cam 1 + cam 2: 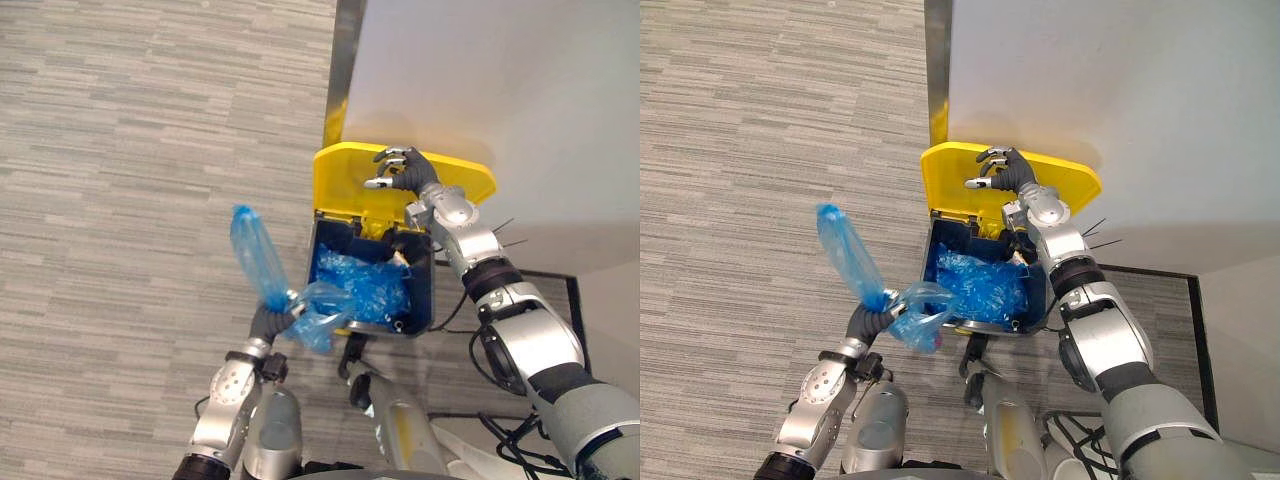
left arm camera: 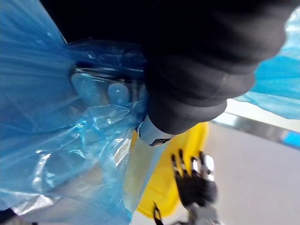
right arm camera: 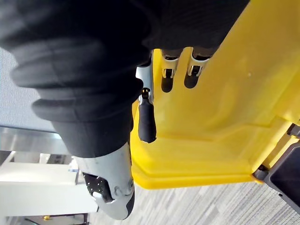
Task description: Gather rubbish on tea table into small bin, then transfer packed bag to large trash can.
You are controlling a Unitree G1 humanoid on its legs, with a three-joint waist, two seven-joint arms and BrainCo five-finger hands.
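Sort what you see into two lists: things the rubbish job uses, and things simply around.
Job: blue bag in left hand; bin; yellow lid, held up by right hand.
Around: carpet; wall; metal strip.

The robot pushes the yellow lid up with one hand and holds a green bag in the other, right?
Not quite: the bag in the left hand is blue, not green, as the left eye view shows. The right hand does push the yellow lid up.

Bright, even light covers the grey floor (image 1: pixel 150 150) and white wall (image 1: pixel 500 80); shadows are faint. Pale glare streaks the blue bag (image 2: pixel 56 140) gripped in my left hand (image 1: pixel 268 325).
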